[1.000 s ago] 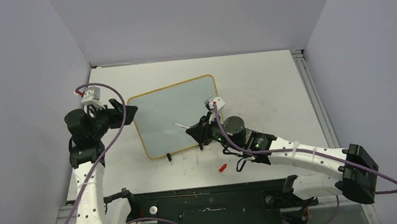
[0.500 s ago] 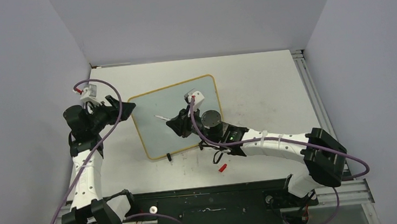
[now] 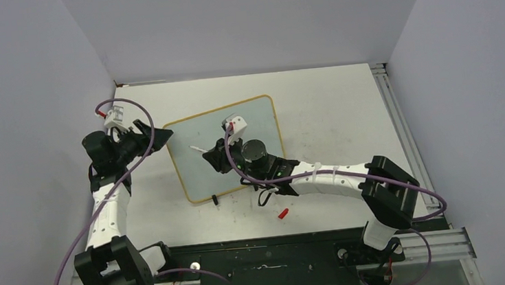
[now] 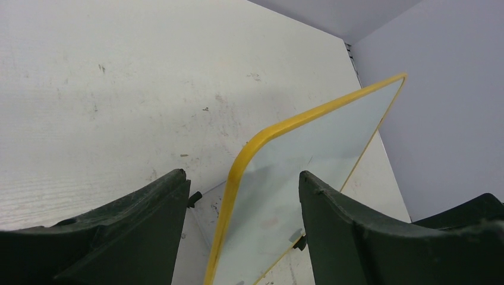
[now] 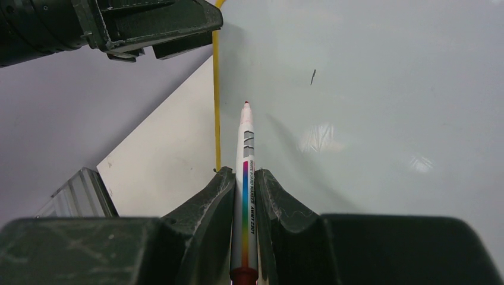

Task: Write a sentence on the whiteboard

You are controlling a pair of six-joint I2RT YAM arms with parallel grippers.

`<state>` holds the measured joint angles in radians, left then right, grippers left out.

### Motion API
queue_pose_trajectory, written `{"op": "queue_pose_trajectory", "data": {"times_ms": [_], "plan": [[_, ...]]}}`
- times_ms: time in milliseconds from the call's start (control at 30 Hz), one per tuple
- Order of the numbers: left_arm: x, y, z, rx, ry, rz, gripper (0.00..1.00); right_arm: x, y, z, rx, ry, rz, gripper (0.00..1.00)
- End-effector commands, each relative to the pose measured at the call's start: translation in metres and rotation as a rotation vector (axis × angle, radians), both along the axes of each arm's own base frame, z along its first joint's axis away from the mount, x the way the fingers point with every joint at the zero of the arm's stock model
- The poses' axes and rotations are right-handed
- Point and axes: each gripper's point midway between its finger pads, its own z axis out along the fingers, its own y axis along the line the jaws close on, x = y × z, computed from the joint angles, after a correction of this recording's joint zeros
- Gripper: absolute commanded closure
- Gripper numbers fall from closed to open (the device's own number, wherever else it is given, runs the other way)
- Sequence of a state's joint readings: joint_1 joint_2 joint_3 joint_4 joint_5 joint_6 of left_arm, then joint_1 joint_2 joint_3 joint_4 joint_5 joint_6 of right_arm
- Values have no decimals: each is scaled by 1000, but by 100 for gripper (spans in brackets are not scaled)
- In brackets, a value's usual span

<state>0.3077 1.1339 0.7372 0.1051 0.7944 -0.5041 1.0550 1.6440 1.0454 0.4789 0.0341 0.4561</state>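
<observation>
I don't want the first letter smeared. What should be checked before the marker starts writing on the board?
1. Marker held firmly: ok. The right gripper is shut on the marker, which lies straight between the fingers.
2. Cap off: ok. The red tip is bare.
3. Tip touching the whiteboard: cannot tell. It is over the face near the left edge, but contact is not visible.
4. Board steadied: not ok. The left gripper is open, with a jaw on each side of the yellow frame, not clamped on it.
5. Writing area free: ok. No writing, only a small dark mark.
</observation>
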Motion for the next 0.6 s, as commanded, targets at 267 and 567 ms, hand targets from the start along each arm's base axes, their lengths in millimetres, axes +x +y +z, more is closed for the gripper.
{"op": "queue_pose_trajectory", "data": {"times_ms": [267, 567], "plan": [[4, -6, 11, -39, -57, -55, 43, 15, 17, 46, 115, -98, -33, 95], [5, -10, 8, -47, -44, -67, 51, 21, 18, 44, 118, -103, -61, 95]]}}
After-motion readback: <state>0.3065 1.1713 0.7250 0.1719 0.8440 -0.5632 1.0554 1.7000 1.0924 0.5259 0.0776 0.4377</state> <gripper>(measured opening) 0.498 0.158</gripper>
